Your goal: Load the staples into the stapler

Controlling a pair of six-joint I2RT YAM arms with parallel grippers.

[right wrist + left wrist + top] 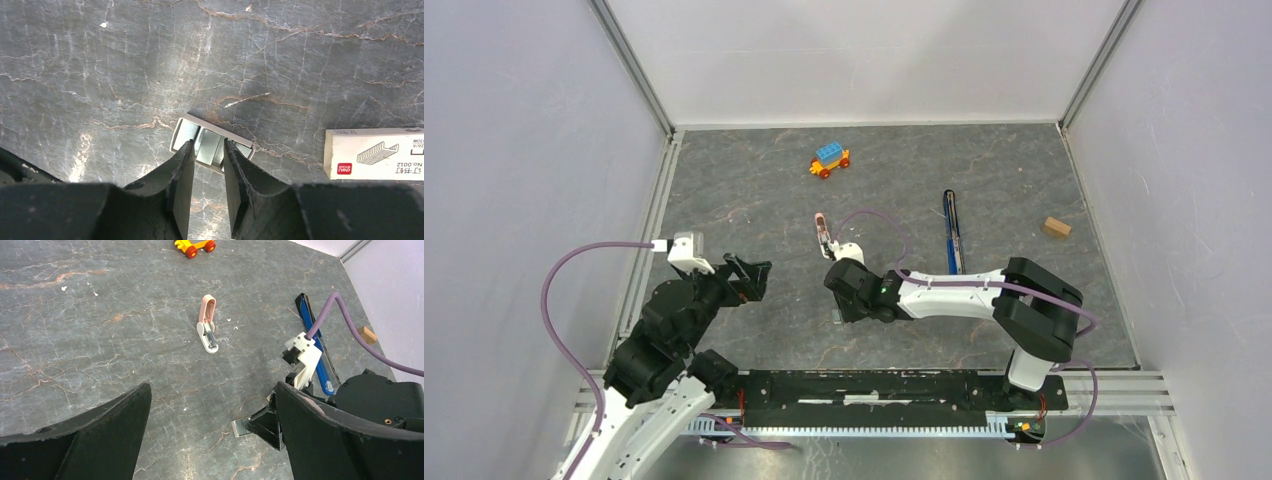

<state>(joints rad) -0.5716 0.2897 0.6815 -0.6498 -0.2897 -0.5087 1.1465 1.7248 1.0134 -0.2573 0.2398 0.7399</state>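
Note:
The dark-blue stapler (951, 232) lies opened out flat at the right of the mat, well away from both grippers; it also shows in the left wrist view (320, 362). A small tray of silver staples (212, 142) lies on the mat. My right gripper (207, 146) is just above the tray, its jaws part open over the staples. From above, the right gripper (838, 310) is at mid-table. My left gripper (752, 272) is open and empty to its left, and its wrist view (212, 387) looks at the tray (240, 427).
A white staple box sleeve (372, 153) lies beside the tray. A pink and white small tool (824, 232) lies beyond the right gripper. A toy car (829, 160) stands at the back. A wooden block (1055, 227) lies at the far right.

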